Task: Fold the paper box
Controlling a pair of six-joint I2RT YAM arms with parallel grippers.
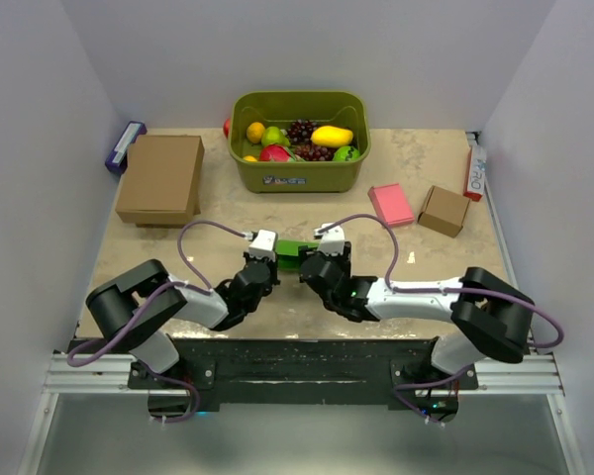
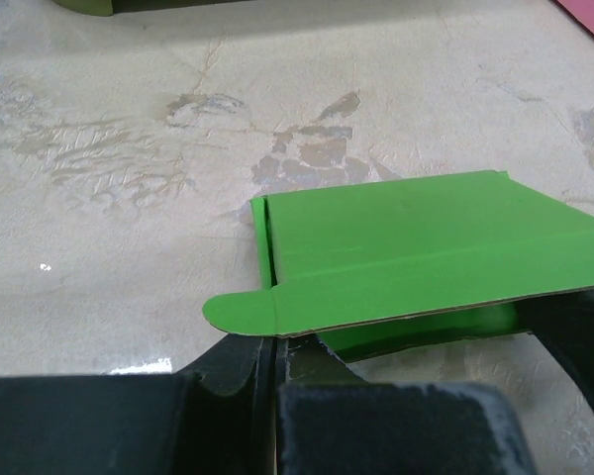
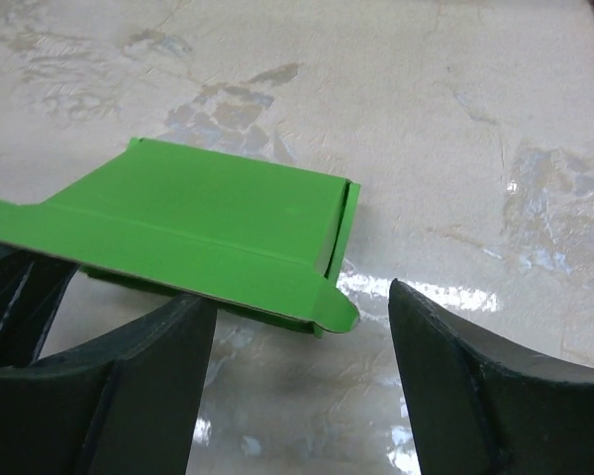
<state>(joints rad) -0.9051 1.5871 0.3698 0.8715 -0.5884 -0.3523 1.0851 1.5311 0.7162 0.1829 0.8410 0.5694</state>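
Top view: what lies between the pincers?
The green paper box fills that gap, seen in the top view; left pincer shut on it, right pincer open.

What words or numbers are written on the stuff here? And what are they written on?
"PRO", as far as it can be made out, sideways: on the white and red box at the table's right edge. Its other print is too small to read.
Sticker on the olive bin: too blurred to read.
Blue box by the left wall: print too small to read.
Green paper box: no writing shows.

Black jointed arms (image 1: 129,302), white forearm shells (image 1: 416,295), looping purple cables (image 1: 179,247) — white wrist blocks (image 1: 263,240), matte black pincer fingers (image 3: 129,396).
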